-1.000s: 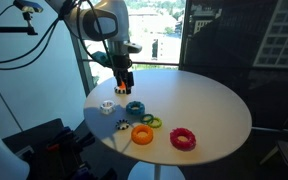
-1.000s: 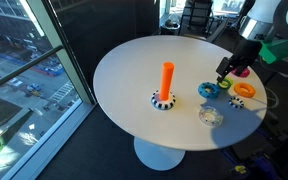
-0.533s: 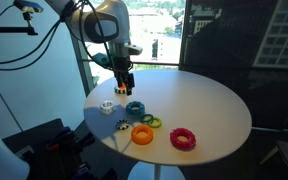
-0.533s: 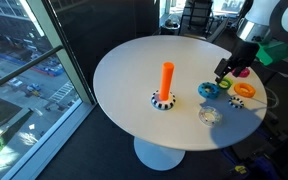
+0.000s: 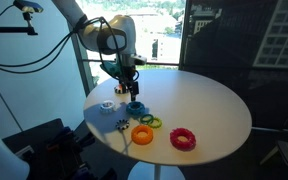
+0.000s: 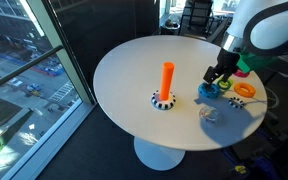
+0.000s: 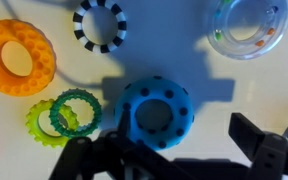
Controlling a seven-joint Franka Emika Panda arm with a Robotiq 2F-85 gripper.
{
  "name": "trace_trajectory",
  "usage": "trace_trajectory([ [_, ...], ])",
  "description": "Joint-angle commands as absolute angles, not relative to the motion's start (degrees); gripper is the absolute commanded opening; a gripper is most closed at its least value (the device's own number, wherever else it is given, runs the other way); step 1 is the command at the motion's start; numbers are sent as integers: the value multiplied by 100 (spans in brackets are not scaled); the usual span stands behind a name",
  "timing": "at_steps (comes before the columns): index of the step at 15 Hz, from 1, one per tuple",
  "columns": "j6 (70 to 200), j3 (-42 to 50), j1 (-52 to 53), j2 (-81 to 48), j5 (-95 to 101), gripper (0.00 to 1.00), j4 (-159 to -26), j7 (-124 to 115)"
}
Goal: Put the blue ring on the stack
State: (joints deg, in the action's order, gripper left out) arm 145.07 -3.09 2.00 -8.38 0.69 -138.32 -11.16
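The blue ring (image 7: 154, 110) lies flat on the white round table (image 6: 134, 70); it also shows in both exterior views (image 5: 135, 107) (image 6: 208, 90). The stack is an upright orange peg (image 6: 167, 80) with a black-and-white ring at its foot (image 6: 163, 100), a short way from the blue ring. My gripper (image 7: 174, 160) is open and empty. It hangs just above the blue ring, with one finger over the ring's edge, as both exterior views show (image 5: 131, 92) (image 6: 216, 80).
Around the blue ring lie an orange ring (image 7: 19, 57), two interlinked green rings (image 7: 64, 115), a black-and-white striped ring (image 7: 99, 24) and a clear ring with beads (image 7: 249, 25). A red ring (image 5: 183, 139) lies near the table edge.
The gripper has come down and moved sideways from beside the rings to just over the blue ring. The rings and the peg have not moved.
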Motion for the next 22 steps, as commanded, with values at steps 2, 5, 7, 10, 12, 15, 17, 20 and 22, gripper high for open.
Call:
trace_trajectory([
  [2,14296,-120,227,-1240,153,100,-13430,-1175],
  [5,14245,-10,229,-1380,164,100,-13351,-1201],
  [7,14186,62,228,-1415,184,100,-13339,-1229],
  [10,14140,166,209,-1429,197,100,-13370,-1260],
  [12,14129,232,196,-1445,206,100,-13375,-1267],
  [15,14192,321,199,-1488,261,100,-13375,-1293],
  [17,14240,356,199,-1532,282,100,-13371,-1283],
  [20,14349,381,207,-1615,327,100,-13368,-1262],
  [22,14446,380,208,-1663,320,100,-13363,-1250],
])
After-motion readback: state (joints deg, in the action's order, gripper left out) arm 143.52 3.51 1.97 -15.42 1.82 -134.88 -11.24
